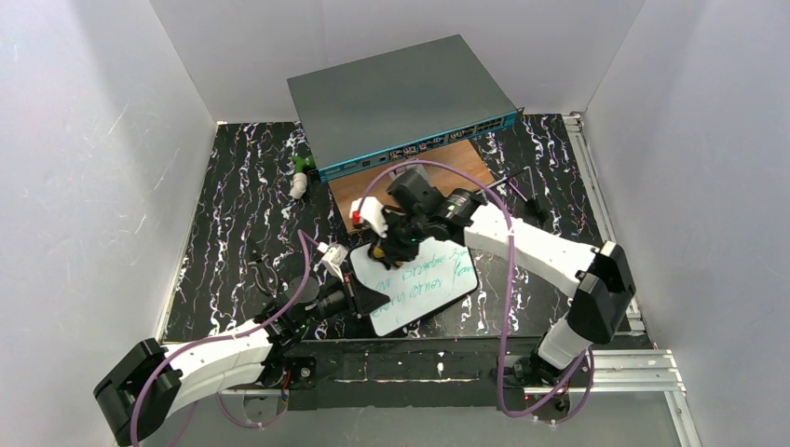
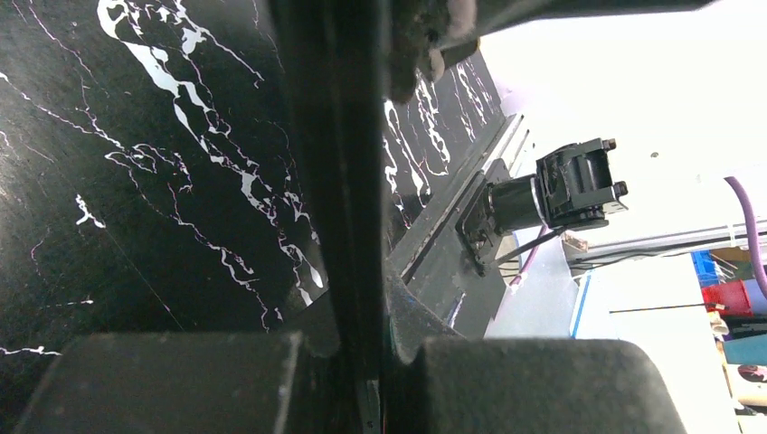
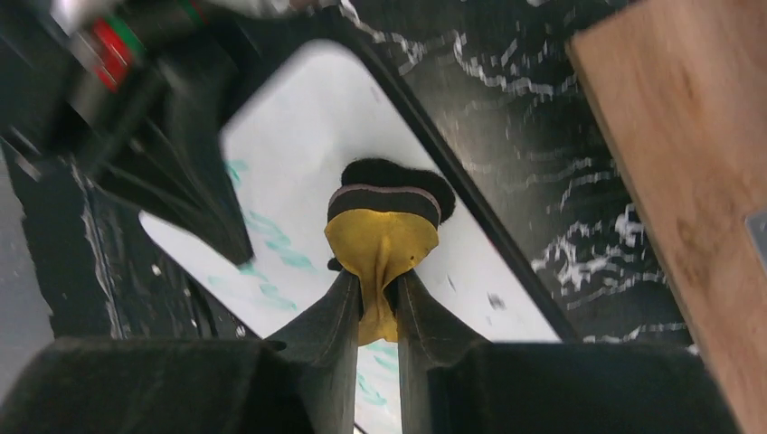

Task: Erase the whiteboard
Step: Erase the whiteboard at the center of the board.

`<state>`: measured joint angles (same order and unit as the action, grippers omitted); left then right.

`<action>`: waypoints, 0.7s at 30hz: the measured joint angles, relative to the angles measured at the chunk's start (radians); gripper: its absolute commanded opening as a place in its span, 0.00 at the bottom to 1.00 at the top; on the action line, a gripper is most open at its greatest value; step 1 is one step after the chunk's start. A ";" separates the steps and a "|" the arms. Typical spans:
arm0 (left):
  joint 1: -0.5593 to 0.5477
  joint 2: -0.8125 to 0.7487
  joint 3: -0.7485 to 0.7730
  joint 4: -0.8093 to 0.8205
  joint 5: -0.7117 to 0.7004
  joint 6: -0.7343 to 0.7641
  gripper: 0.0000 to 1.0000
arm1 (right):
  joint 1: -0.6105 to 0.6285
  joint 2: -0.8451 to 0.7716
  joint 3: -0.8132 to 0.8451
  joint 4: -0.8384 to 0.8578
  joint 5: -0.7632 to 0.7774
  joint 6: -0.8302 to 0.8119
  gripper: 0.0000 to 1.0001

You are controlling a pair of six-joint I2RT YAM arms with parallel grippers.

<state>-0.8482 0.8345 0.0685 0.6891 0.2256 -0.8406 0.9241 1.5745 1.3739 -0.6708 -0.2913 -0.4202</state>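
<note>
The whiteboard (image 1: 424, 284) lies tilted on the black marbled table, with green handwriting across it. My left gripper (image 1: 359, 296) is shut on its left edge. In the left wrist view the whiteboard (image 2: 339, 181) runs edge-on as a dark strip between the jaws of that gripper (image 2: 362, 339). My right gripper (image 1: 380, 248) is shut on a yellow eraser (image 3: 384, 240) whose black felt pad presses on the whiteboard (image 3: 298, 154) near its upper left corner. The right fingertips (image 3: 342, 294) pinch the eraser's yellow back. Green writing shows below and to the right of the eraser.
A large grey box with a teal front (image 1: 401, 102) stands at the back, partly over a brown wooden board (image 1: 466, 158), which also shows at the right edge as the wooden board (image 3: 669, 163). A small white and green object (image 1: 299, 179) lies left of the box.
</note>
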 measured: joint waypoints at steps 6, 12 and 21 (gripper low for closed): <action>0.000 0.005 0.009 -0.012 -0.002 -0.016 0.00 | 0.090 0.070 0.108 0.011 0.069 0.054 0.01; 0.002 -0.032 0.009 -0.054 -0.013 -0.040 0.00 | -0.018 -0.020 -0.055 0.101 0.113 0.070 0.01; 0.002 -0.048 0.009 -0.070 -0.019 -0.050 0.00 | -0.335 -0.099 -0.265 0.177 0.210 0.056 0.01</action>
<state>-0.8463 0.7860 0.0776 0.6193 0.2070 -0.8909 0.5892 1.4754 1.1088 -0.4934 -0.0811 -0.3637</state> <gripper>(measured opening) 0.030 0.235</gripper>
